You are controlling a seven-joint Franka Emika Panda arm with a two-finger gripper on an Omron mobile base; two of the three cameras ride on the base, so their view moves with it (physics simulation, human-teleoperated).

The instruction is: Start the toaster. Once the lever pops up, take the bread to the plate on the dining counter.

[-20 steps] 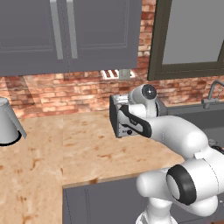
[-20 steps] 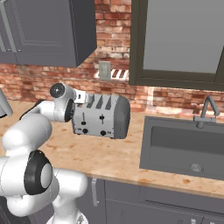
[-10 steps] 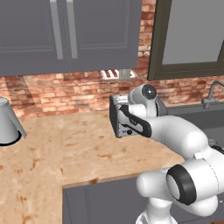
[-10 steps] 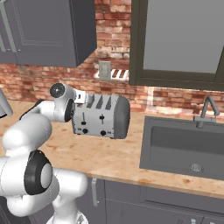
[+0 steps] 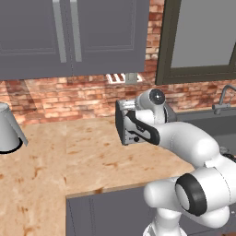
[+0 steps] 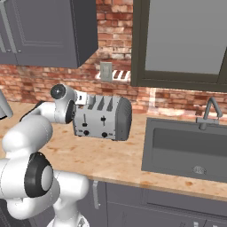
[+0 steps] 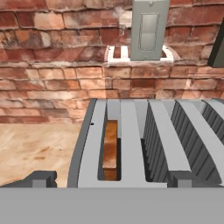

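Silver-grey toaster [image 6: 103,119] on tan counter [image 5: 69,156], under wall outlet [image 7: 149,28].
Left base: arm across toaster, dark end panel showing. Right base: toaster left of sink [image 6: 186,150], levers on front. Hand: gripper [image 7: 111,180] just above toaster, tips spread wide, nothing held; bread [image 7: 110,149] down in left slot.

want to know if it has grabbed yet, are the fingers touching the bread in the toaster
Apart. In the hand view the bread sits down in the toaster slot, while the fingers stand wide at the toaster's near edge, clear of it.
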